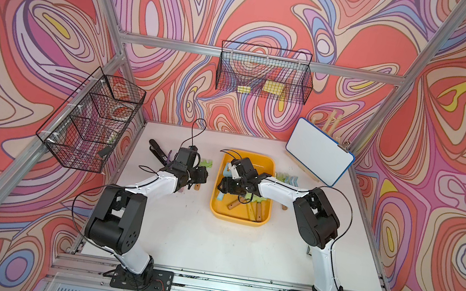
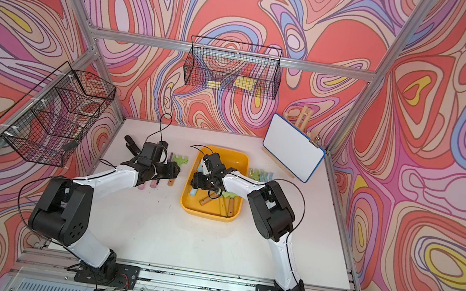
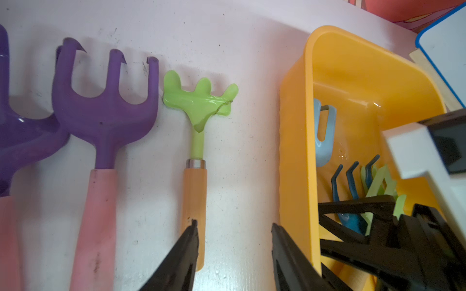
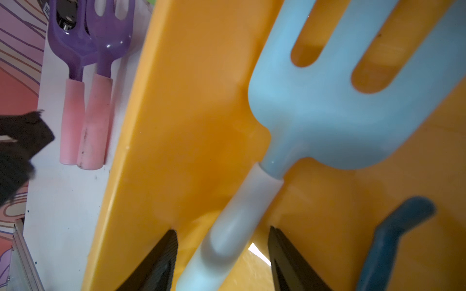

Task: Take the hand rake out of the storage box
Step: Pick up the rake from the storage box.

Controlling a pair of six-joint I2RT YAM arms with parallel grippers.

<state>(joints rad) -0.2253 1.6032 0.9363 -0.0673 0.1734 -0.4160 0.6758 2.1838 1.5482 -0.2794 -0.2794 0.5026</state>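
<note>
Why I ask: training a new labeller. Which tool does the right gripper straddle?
In the yellow-orange storage box mid-table, along its wall facing the left arm, lies a pale blue rake with broad tines, its handle between the open jaws of the right gripper. Its neighbours are a dark blue rake and green rakes; it alone is pale blue.

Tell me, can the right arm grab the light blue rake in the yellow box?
Probably yes. The right tool is down inside the storage box, open, with the handle of the light blue rake between its fingers. Nothing seems in the way.
</note>
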